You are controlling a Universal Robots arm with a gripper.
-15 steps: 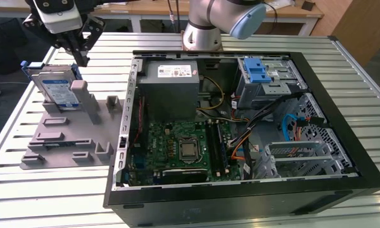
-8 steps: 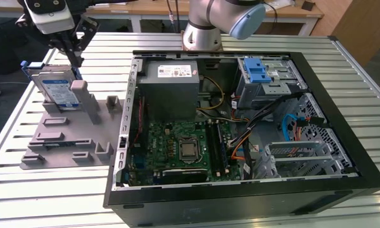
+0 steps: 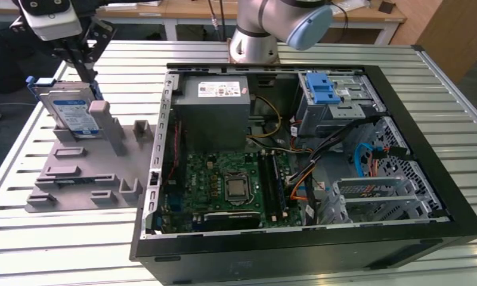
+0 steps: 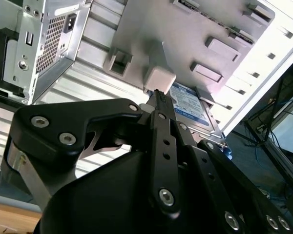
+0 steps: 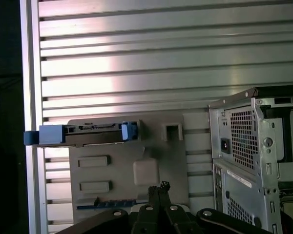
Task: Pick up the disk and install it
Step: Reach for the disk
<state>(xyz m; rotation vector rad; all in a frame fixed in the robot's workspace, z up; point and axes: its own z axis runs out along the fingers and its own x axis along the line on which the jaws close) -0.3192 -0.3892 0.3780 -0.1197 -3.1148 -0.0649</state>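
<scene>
The disk [image 3: 70,111] is a silver drive with a blue-and-white label and blue side rails. It stands on edge in the grey plastic fixture [image 3: 87,176] at the exterior view's left. My gripper [image 3: 90,82] hangs just above and beside the disk's top corner, apart from it. In both wrist views the dark fingertips [image 5: 158,187] meet with nothing between them, so the gripper [image 4: 158,95] is shut. Beyond the tips the first wrist view shows the disk [image 5: 83,135] edge-on, and the second wrist view shows the disk's label [image 4: 190,105].
An open black computer case [image 3: 302,262] lies on the slatted metal table [image 3: 79,250], right of the fixture. Inside are a grey power supply box [image 3: 214,113], a green board and a silver cage with a blue latch [image 3: 328,95]. The arm's base [image 3: 254,42] stands behind the case.
</scene>
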